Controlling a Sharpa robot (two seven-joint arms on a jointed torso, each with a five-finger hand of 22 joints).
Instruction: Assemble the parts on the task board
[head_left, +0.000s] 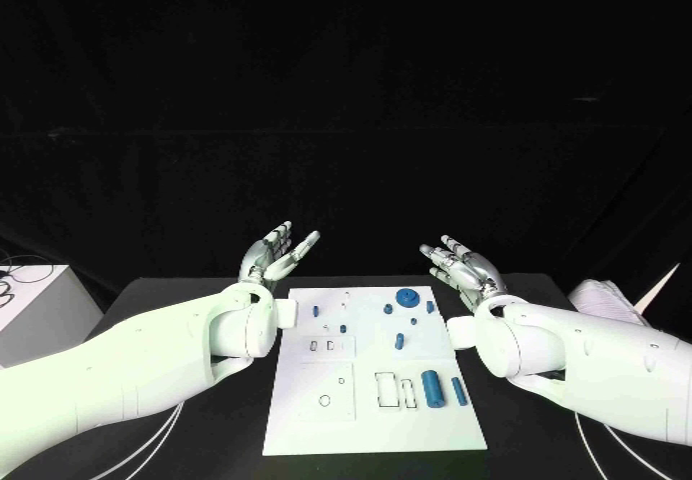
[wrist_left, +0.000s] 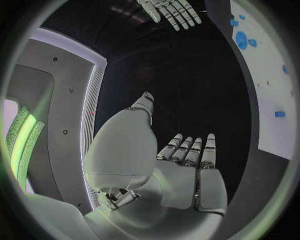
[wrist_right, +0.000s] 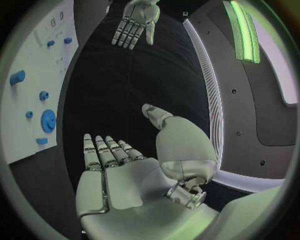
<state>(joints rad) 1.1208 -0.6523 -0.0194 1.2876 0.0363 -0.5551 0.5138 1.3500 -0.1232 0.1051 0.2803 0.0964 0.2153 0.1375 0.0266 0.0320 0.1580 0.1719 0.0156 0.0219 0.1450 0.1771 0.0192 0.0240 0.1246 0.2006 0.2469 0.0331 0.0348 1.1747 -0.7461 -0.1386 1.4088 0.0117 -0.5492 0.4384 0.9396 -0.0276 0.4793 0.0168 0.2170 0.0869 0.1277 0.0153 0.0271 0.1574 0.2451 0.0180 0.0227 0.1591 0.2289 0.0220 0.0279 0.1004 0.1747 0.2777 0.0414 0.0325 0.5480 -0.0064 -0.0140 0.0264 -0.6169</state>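
Nearest the robot, the task board (head_left: 375, 420) lies flat on the black bench (head_left: 188, 300), midway between the two arms. Toward its near end a long blue cylinder (head_left: 431, 388) and a slimmer blue bar (head_left: 459, 390) lie loose beside empty rectangular slots. Further along, small blue pieces are scattered, and a blue gear (head_left: 408, 296) sits near the far edge. Beyond the board, the left hand (head_left: 277, 254) and the right hand (head_left: 460, 264) hover above the bench, fingers spread, grasping nothing. By my judgement assembly has hardly begun: most parts lie unseated.
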